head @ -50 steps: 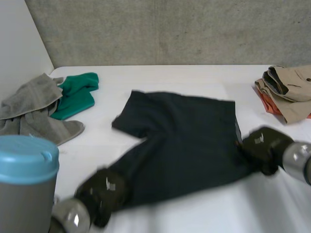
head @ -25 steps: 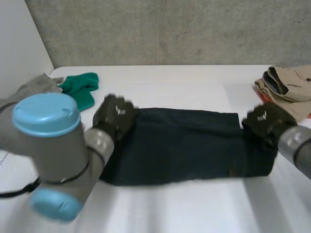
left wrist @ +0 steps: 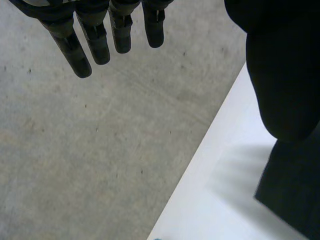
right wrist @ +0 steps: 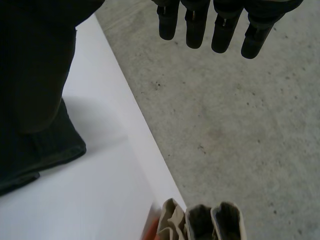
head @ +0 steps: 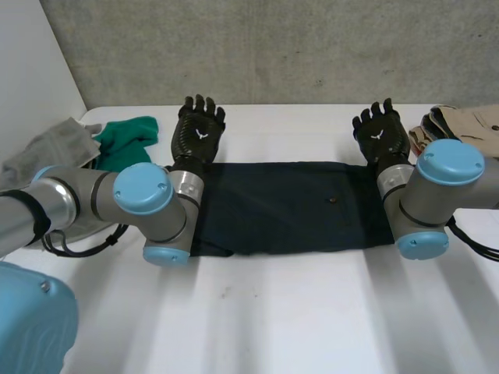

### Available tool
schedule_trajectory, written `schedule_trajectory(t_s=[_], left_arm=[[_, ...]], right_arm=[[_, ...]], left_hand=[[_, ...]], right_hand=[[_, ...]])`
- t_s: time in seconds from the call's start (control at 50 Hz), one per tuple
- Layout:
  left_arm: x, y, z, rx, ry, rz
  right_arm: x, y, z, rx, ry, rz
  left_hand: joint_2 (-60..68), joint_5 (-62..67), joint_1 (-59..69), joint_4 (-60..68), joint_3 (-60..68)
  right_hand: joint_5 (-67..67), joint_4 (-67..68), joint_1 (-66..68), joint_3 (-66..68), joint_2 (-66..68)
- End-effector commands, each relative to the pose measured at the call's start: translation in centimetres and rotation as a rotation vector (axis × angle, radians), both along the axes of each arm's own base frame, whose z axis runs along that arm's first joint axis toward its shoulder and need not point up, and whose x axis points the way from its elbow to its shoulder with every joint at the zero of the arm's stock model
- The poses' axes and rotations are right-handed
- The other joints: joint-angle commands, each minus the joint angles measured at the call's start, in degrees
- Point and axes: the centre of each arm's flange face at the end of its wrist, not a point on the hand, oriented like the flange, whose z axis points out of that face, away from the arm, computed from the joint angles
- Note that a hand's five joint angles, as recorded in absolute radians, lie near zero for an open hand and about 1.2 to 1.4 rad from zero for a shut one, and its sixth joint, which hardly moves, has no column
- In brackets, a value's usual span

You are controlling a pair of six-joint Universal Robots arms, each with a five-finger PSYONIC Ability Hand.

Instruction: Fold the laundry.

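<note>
Dark garment (head: pixel 288 206) lies folded into a long band across the middle of the white table (head: pixel 296 312), its far edge running between the robot's two hands. The left hand (head: pixel 199 132) hovers just beyond the band's far left corner and the right hand (head: pixel 380 140) just beyond its far right corner. Both are lifted clear of the cloth with palms open, fingers straight and spread, holding nothing. From the left wrist, the fingers (left wrist: pixel 95 40) point at the concrete wall (left wrist: pixel 100 150) with a corner of the garment below the thumb; from the right wrist, the fingers (right wrist: pixel 220 30) show the same relaxed spread.

A grey cloth (head: pixel 47 152) and a green cloth (head: pixel 125 140) wait in a heap at the table's left end, well apart from the band, and a beige stack (head: pixel 468 125) of folded clothes sits at the right end.

The fold looks finished lengthwise, with a crosswise fold likely to follow. The near-left end bulges unevenly, so a further fold could trap that lump and leave the bundle lopsided. Both arms cross the ends of the band; swinging them low could drag the top layer and undo the fold.
</note>
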Motion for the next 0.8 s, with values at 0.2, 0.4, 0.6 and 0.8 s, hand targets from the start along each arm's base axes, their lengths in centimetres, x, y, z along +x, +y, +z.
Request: schedule_trajectory(t_s=[0.2, 0.4, 0.6, 0.8], left_arm=[[3.2, 6.3, 3.3, 0.09, 0.031, -0.043], [3.5, 7.7, 3.8, 0.108, 0.043, -0.053], [3.8, 7.8, 6.3, 0.055, 0.075, -0.052], [4.4, 8.7, 7.4, 0.067, 0.135, -0.063]], right_arm=[[-5.3, 7.8, 0.6, 0.585, -0.134, 0.041], [-7.0, 6.0, -2.4, 0.594, -0.144, -0.013], [-10.2, 4.6, 3.9, 0.262, 0.023, -0.168], [-2.2, 8.2, 4.8, 0.083, 0.173, 0.121]], left_hand=[[-1.8, -2.7, -1.0, -1.6, -2.1], [-1.8, -2.7, -1.0, -1.6, -2.1], [-1.8, -2.7, -1.0, -1.6, -2.1], [-1.8, -2.7, -1.0, -1.6, -2.1]], right_hand=[[3.0, 3.2, 2.3, 3.3, 3.1], [57.0, 57.2, 56.4, 57.3, 57.2], [67.5, 67.7, 66.9, 67.8, 67.7], [67.5, 67.7, 66.9, 67.8, 67.7]])
